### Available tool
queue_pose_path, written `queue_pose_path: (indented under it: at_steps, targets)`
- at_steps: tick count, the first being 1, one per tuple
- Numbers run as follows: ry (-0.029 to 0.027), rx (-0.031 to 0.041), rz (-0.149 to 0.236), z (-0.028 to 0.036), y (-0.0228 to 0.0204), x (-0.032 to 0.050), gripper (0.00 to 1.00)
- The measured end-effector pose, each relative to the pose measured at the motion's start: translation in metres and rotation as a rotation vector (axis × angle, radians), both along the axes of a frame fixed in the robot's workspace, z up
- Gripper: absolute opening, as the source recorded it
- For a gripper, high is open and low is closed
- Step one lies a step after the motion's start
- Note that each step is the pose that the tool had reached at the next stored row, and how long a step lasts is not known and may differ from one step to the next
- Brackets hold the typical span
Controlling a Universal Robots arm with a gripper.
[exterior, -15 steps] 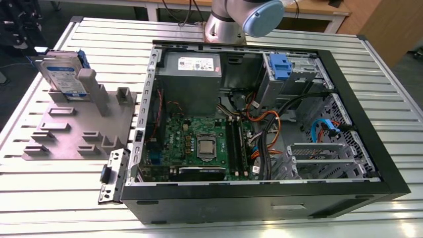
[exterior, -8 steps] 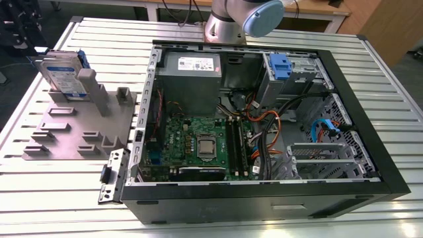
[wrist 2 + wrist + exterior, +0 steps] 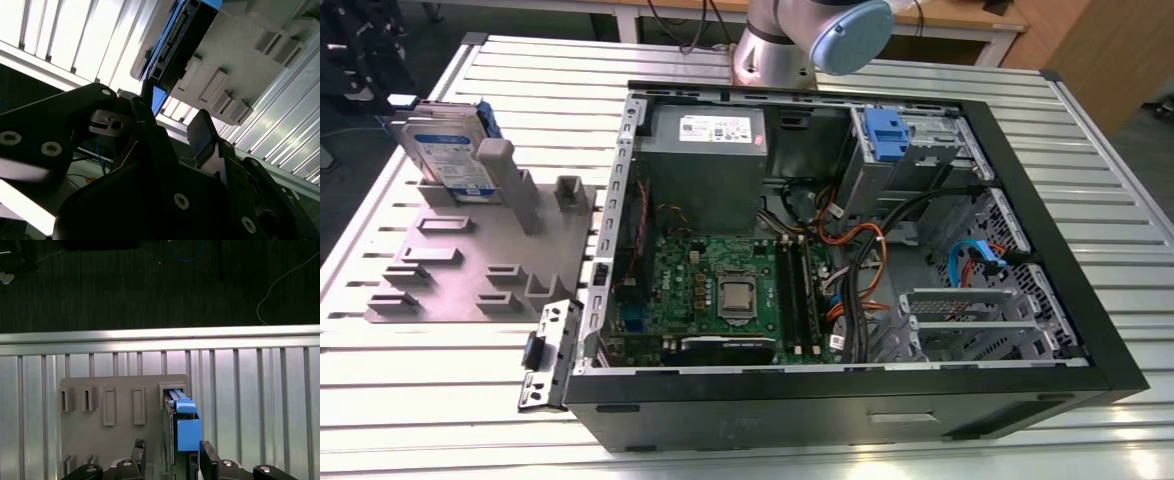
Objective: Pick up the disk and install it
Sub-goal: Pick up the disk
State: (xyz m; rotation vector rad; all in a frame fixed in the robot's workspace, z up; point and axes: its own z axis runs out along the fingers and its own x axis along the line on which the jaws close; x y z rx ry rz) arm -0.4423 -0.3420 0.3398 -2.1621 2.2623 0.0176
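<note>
Gripper (image 3: pixel 172 462) jaws spread apart, nothing clamped between them; same in the second wrist view (image 3: pixel 172 117). In the first wrist view the two dark fingers (image 3: pixel 207 460) sit one to each side of the disk (image 3: pixel 182 430), seen edge-on with its blue carrier frame facing the camera. Cannot tell whether either finger touches it. In the second wrist view the thin finger's tip overlaps the blue frame edge of the disk (image 3: pixel 187 35), and the gap between the fingers is empty.

Disk stands on edge, upright, in a slot at one corner of the grey fixture plate (image 3: pixel 120 440). The exterior view shows the disk (image 3: pixel 443 150) leaning against a tall post at the far corner of the fixture plate (image 3: pixel 467 260), label side visible.

Plate lies flat on the slatted metal table (image 3: pixel 454 400), just beside the computer case (image 3: pixel 854 400), on the exterior view's left of it. Case is lying with its side panel off, motherboard (image 3: pixel 720 290) and cables exposed, and a blue drive bay bracket (image 3: pixel 887 135) at its far corner. Arm (image 3: pixel 787 45) rises behind the case.
</note>
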Motion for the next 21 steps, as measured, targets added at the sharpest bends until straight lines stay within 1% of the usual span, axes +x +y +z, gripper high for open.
queue_pose_path:
  at_steps: [2, 6, 10, 12, 19, 21]
  targets:
    - [-0.0002, 0.0001, 0.000, -0.0008, 0.0011, -0.0004, 0.55]
    - [0.0000, 0.0000, 0.000, -0.0027, 0.0024, -0.0039, 0.55]
    - [0.0000, 0.0000, 0.000, -0.0047, 0.0058, -0.0063, 0.55]
    - [-0.0002, 0.0001, 0.000, -0.0063, 0.0068, -0.0074, 0.55]
    - [0.0000, 0.0000, 0.000, -0.0129, 0.0080, -0.0082, 0.55]
    - [0.0002, -0.0001, 0.000, -0.0136, 0.0080, -0.0084, 0.55]
